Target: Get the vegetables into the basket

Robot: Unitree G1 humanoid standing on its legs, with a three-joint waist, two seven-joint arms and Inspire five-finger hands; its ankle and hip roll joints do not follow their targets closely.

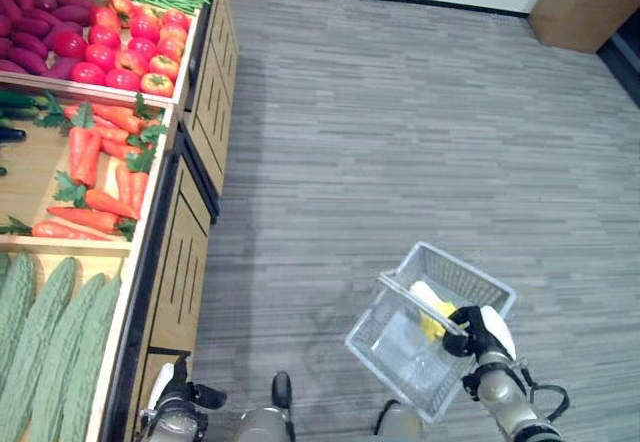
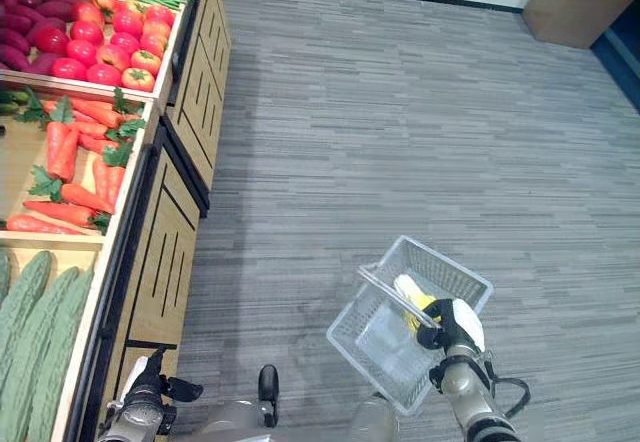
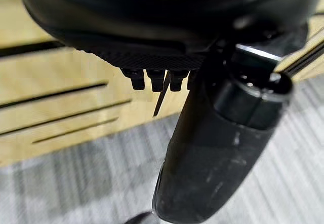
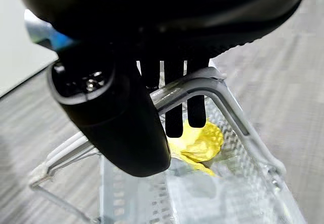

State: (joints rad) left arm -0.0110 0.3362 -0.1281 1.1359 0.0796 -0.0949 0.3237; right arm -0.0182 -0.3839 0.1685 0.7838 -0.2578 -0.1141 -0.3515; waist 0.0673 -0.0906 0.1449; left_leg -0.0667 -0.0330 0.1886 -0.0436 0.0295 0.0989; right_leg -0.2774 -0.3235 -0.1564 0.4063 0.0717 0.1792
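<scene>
The basket (image 1: 430,327), clear mesh, hangs above the grey floor (image 1: 400,142) from the right hand (image 1: 478,330), whose fingers (image 4: 172,117) curl round its handle (image 4: 192,84); a yellow vegetable (image 4: 200,140) lies inside. The left hand (image 1: 178,402) sits low beside the wooden stand (image 1: 190,252), fingers relaxed. Farther off lie bitter gourds (image 1: 50,342), carrots (image 1: 100,162) and tomatoes (image 1: 130,47).

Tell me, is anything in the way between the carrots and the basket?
Nothing visible: bare grey floor separates the orange carrots on the wooden shelf from the clear mesh basket, held by the right hand.
</scene>
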